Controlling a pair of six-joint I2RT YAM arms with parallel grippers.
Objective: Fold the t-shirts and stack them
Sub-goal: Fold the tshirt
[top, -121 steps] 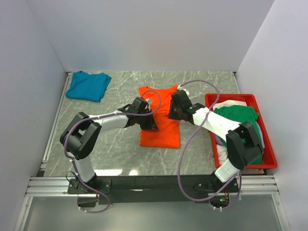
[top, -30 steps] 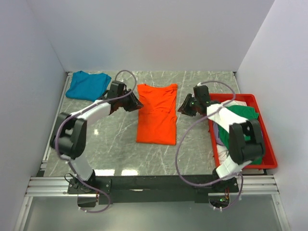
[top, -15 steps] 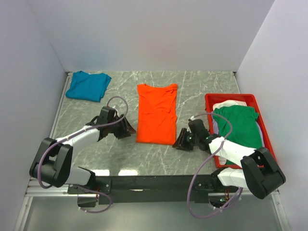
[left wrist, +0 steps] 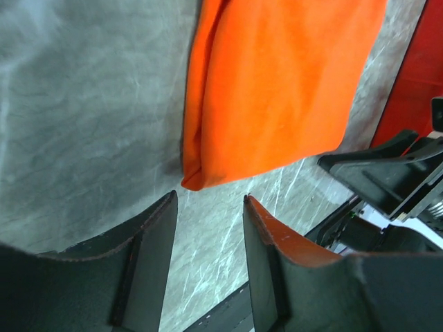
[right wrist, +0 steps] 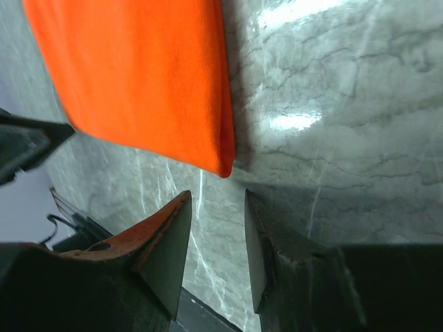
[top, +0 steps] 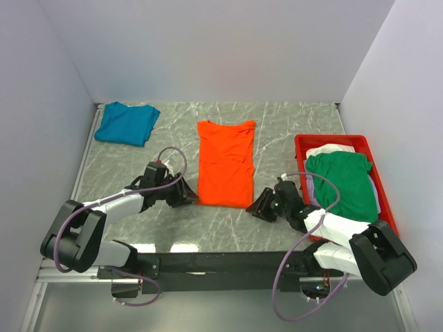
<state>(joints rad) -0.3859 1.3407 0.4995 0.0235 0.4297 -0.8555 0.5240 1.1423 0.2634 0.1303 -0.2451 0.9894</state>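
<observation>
1. The orange t-shirt [top: 225,166] lies flat at mid tabletop [top: 291,124]. Its sides are folded in to form a long narrow panel. The crosswise fold is not yet made.
2. The left gripper [top: 185,198] sits low over the tabletop, just beside the near left corner of the orange t-shirt. Its jaws are parted with nothing between them.
3. The right gripper [top: 258,207] sits just beside the near right corner, jaws likewise parted and empty.
4. The teal t-shirt [top: 127,123] lies as a compact bundle at the far left corner, well apart. It is judged folded.
5. The green t-shirt [top: 340,181], the white t-shirt [top: 324,148] and a lavender t-shirt lie heaped, unfolded, in the red tray [top: 331,137].
6. Progress, as judged: one shirt is folded, one is partly folded, at least three are untouched, and no stack is formed.
</observation>
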